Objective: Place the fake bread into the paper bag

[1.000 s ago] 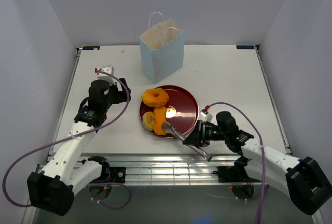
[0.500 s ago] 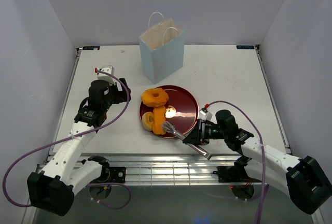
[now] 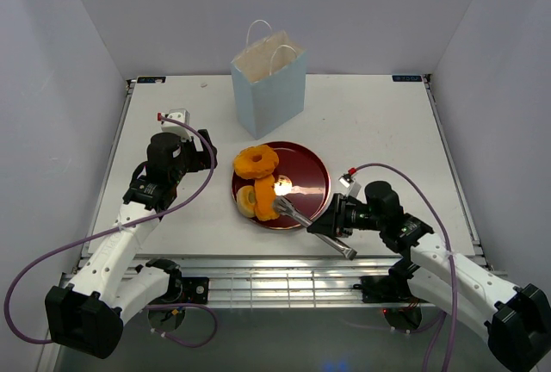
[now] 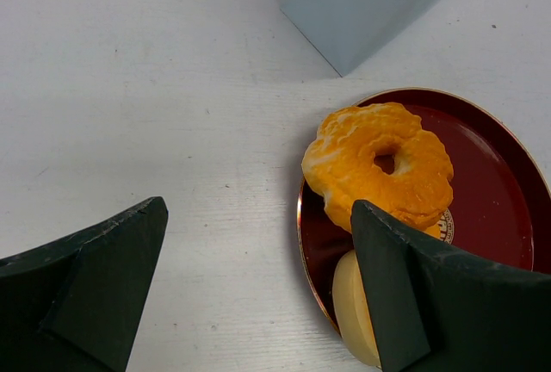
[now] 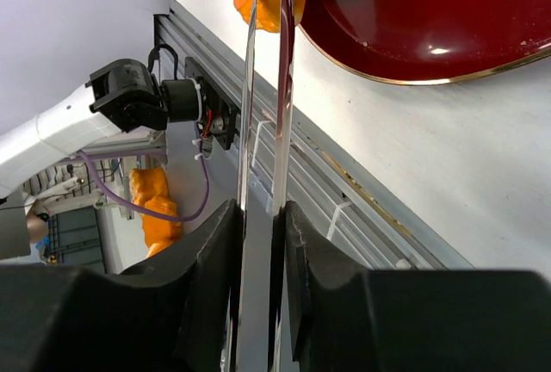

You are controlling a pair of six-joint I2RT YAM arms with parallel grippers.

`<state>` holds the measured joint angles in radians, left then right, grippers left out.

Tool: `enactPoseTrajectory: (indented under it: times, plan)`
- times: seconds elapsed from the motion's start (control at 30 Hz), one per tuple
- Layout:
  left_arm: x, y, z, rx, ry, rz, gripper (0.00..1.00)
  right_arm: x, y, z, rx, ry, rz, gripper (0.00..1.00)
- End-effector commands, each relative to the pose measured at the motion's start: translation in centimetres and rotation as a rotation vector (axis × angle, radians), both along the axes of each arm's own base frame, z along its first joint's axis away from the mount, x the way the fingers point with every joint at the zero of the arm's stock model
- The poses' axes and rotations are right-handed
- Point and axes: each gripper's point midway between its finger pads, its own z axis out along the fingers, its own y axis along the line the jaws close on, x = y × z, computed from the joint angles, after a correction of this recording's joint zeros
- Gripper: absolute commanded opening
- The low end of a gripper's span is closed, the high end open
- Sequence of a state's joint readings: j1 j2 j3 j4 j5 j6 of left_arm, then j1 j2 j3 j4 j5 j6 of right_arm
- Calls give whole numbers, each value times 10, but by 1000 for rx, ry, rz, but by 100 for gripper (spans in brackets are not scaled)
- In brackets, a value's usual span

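**Right pincer** (image 3: 320,227): pressed together on the two blades of metal tongs (image 3: 297,217). Ahead of it, the tong tips close on the near end of an orange stick (image 3: 263,193) of the fake bread. The stick's long axis runs from the near rim of the dark red plate (image 3: 308,174) toward the paper bag.

**Right wrist view:** only the stick's gripped end shows, cut off by the top edge. The top view shows its whole length.

**Left pincer** (image 4: 258,208): spread wide, with nothing between its fingers and bare table below. Ahead and to its right, an orange ring (image 4: 379,165) lies on the plate's rim. A pale roll (image 4: 355,307) below it is partly hidden by the pincer's right finger.

**Paper bag:** upright with its mouth open, well beyond both pincers. The left wrist view shows only its lower corner.
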<state>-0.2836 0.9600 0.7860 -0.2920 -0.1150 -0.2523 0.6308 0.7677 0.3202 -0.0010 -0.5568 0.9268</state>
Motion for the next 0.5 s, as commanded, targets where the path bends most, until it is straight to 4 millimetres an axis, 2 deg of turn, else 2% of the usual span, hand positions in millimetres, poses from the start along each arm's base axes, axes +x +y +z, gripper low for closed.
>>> enactPoseTrajectory:
  times: [0.0,0.2,0.27,0.47]
  plan:
    - [0,-3,15,-15,-37,-11,98,8,4,28,42,-92,-6,8]
    - [-1,-3,14,-14,-36,-11,98,13,-4,37,-11,-117,-48,8]
    - [-1,-3,15,-15,-38,-11,98,18,-7,48,-19,-148,-72,8]
    - [-1,-3,15,-16,-37,-14,98,25,-15,63,-62,-188,-116,8]
